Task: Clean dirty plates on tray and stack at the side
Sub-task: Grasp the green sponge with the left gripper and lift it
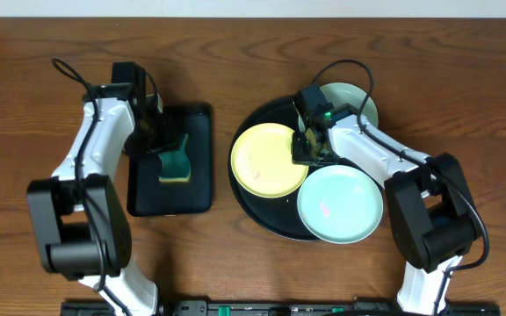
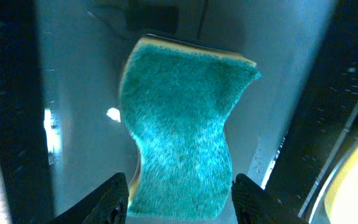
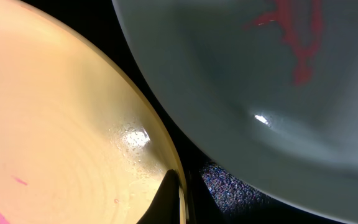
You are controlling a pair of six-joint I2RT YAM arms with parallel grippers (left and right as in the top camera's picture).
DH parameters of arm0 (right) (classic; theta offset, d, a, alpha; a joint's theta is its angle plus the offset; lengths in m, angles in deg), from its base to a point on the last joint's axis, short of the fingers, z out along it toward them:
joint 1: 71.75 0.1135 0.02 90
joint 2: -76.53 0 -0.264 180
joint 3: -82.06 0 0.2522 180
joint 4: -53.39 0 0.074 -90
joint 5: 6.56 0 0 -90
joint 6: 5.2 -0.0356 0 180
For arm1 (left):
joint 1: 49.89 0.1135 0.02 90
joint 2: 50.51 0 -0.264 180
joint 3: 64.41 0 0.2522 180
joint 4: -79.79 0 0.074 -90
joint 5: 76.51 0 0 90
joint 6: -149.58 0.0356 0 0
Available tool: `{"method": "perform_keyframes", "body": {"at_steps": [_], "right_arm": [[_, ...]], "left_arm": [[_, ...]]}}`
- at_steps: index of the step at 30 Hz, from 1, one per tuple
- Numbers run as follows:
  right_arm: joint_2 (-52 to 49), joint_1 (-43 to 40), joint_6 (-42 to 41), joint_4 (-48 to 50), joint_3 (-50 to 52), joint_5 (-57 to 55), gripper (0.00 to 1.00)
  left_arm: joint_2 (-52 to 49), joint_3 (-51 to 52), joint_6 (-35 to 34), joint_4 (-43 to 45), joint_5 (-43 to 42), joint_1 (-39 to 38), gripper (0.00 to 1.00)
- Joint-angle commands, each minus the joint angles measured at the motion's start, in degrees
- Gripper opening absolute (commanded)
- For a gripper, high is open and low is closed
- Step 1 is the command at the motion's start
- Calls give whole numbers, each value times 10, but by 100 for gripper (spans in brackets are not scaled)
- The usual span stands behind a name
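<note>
The round black tray holds three plates. The pale yellow plate lies on its left, with faint pink smears. My right gripper is shut on this plate's right rim, one finger inside the rim and the other outside it. A mint plate with a red smear lies at the front right. The other mint plate sits at the back, partly behind the right arm. My left gripper moves open above a green sponge, with its fingers over the sponge's back end.
The sponge lies on a smaller rectangular black tray left of the round one. Bare wooden table surrounds both trays. Cables loop above each arm.
</note>
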Motion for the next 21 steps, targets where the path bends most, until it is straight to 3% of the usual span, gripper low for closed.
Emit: {"method": "perform_keyframes", "body": {"at_steps": [1,12,14,19,21], "right_arm": [[-26,9,-3,8,-3,-8,1],[-26,9,-3,10,-3,-8,1],[-26,9,-3,10,-3,-9,1],[-26,9,-3,10,-3,-8,1],[-26,9,-3,10,-3,-9,1]], "left_arm": [[-30,6,14,7,-12,-1,55],[-99,6,-2,37,30,-24,48],[-101,6,-2,40,30,-24,41],[-101,6,-2,44,30,-24,12],[-101,6,-2,44,30,-24,8]]}}
